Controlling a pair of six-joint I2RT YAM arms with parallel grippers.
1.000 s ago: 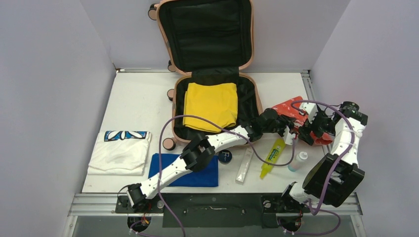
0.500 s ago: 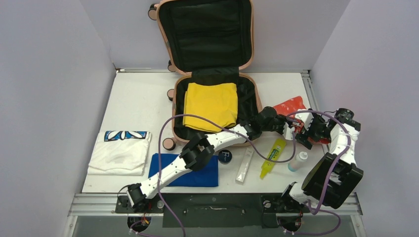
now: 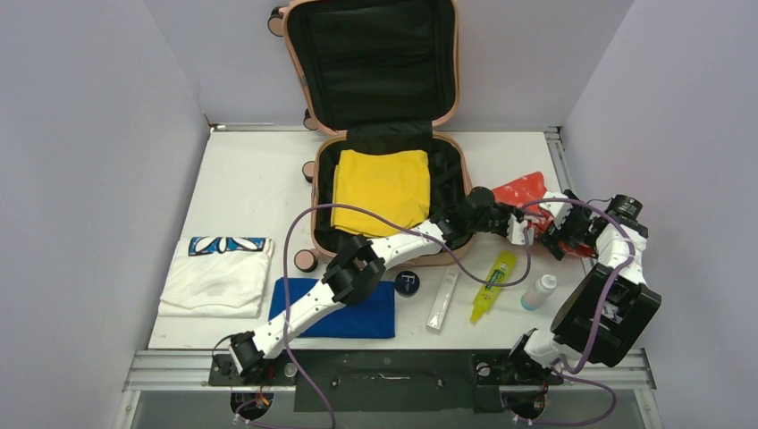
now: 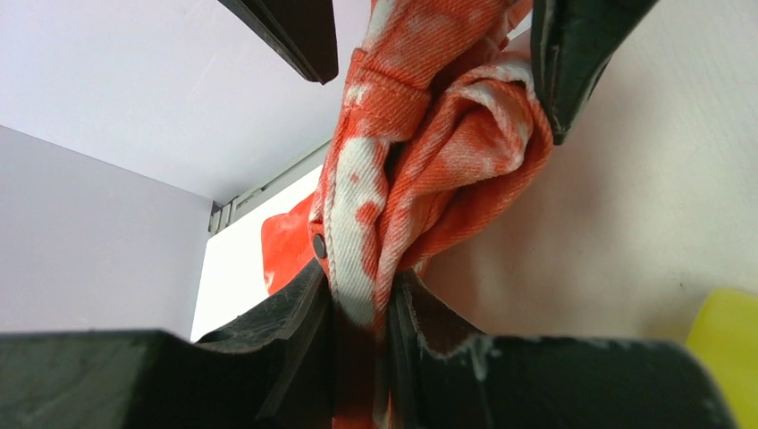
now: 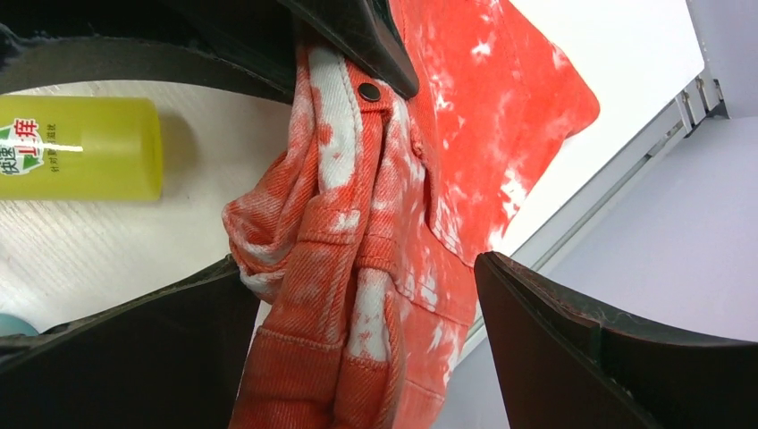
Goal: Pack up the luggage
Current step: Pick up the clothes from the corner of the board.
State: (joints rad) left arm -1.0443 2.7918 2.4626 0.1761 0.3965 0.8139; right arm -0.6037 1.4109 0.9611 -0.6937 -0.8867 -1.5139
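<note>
Top view: luggage (image 3: 447,63) lies open at the back-centre of the worktop (image 3: 250,179). Its lid stands upright vs. the rear wall w/ only black lining showing. The base lies flat and holds a folded yellow garment (image 3: 380,190). Outside it, front left: white folded tee w/ blue print (image 3: 217,273), blue folded cloth (image 3: 357,317), round dark tin (image 3: 408,283). Front right: clear flat tube (image 3: 442,301), yellow-green bottle (image 3: 493,284), small white bottle (image 3: 539,292). Left hand (image 3: 529,234) reaches across the luggage's near right corner and meets right hand (image 3: 556,239) over an orange-red and white denim garment (image 3: 523,190), just right of the luggage.

Left wrist: left hand (image 4: 362,304) is closed narrow, pinching a bunched fold of the denim garment (image 4: 420,170) btwn its fingers, near a metal snap (image 4: 318,243). Two dark fingers of the right hand sit at the top, one each side of the bunch. A bit of the yellow-green bottle (image 4: 728,331) shows lower right.

Right wrist: right hand (image 5: 357,268) is spread wide and straddles the bunched garment (image 5: 393,223); its left finger (image 5: 134,349) touches the cloth. A left-hand finger (image 5: 357,36) presses on the fold from above. The yellow-green bottle (image 5: 71,161) lies on the worktop beside it.
</note>
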